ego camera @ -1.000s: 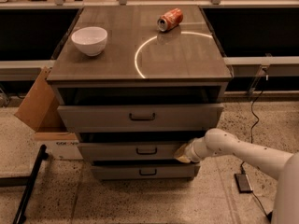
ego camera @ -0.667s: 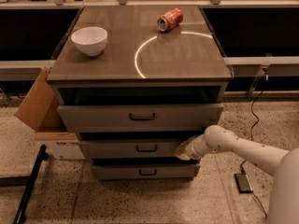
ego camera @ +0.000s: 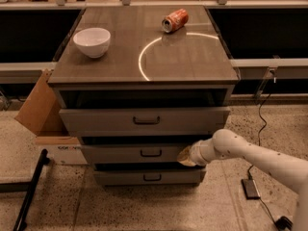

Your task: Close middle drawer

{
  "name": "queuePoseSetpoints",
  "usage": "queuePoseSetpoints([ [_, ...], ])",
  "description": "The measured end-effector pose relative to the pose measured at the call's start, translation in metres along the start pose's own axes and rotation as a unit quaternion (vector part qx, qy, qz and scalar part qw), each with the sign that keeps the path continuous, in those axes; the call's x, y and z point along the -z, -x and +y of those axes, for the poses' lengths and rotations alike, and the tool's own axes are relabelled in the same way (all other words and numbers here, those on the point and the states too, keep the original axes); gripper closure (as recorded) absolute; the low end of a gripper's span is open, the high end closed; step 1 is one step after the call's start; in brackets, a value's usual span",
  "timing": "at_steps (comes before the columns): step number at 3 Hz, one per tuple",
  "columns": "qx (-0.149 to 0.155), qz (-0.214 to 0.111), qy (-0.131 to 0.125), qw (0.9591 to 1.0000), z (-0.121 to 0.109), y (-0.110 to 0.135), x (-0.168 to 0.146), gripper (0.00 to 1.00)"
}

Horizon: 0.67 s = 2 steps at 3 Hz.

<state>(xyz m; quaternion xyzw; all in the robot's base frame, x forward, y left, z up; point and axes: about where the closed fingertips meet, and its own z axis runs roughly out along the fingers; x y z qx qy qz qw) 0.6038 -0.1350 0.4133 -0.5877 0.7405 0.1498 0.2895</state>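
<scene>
Grey-brown drawer (ego camera: 125, 154), the middle one, stands slightly out of the cabinet, under the taller top drawer (ego camera: 106, 121), which juts farther. The hand (ego camera: 186, 156) is at its front panel, just right of the handle (ego camera: 151, 153); whether it is open or closed cannot be told. On the surface (ego camera: 192, 61) sit a bowl (ego camera: 91, 41) and a tipped can (ego camera: 174, 20).

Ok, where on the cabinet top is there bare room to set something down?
Bare: the cabinet top front half, below the white bowl across to the right edge, and between bowl and soda can. Crowded: the middle drawer front's right end, where the gripper sits.
</scene>
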Motion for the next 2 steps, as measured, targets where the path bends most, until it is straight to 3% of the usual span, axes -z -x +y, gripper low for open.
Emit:
queuePoseSetpoints([
  [2, 0.084, -0.055, 0.009, 0.9949, 0.053, 0.052, 0.058, 1.0],
])
